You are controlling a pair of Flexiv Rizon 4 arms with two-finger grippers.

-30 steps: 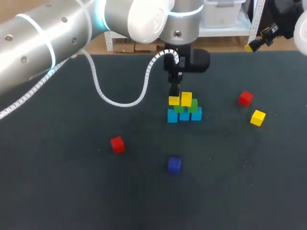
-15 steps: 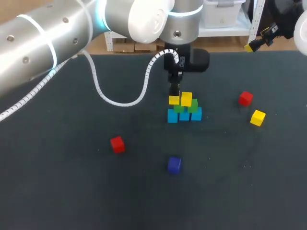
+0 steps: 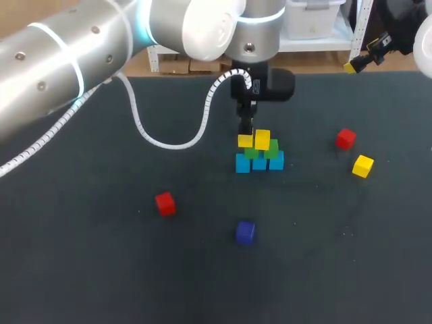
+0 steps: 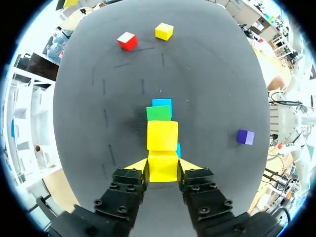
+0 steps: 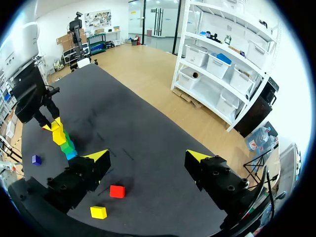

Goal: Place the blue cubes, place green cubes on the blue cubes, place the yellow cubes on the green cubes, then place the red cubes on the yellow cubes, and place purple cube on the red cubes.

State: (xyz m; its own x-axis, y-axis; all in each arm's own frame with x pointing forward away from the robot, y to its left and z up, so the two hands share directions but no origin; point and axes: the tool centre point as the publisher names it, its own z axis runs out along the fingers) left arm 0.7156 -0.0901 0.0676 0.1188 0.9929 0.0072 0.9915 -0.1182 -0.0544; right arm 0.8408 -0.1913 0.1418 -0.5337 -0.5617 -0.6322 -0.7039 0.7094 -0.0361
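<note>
Two yellow cubes sit at the top level of the stack [image 3: 260,160]. Your left gripper [image 4: 163,165] pinches the held yellow cube [image 4: 163,171] from both sides, at the stack's left end and just beside the second yellow cube [image 3: 262,140]. You can't tell whether the held one rests on the green below. The stack itself has three blue cubes [image 3: 260,163] in a row on the table [image 3: 101,256], with two green cubes [image 3: 272,150] on them. Your right gripper [image 5: 148,158] is spread wide and empty, well behind and right of the stack. The far red cube [image 3: 345,138] and the loose yellow cube [image 3: 363,165] lie right of the stack, well apart from it. The near red cube [image 3: 165,203] lies front-left of the stack, and the purple cube [image 3: 245,231] lies in front of it.
</note>
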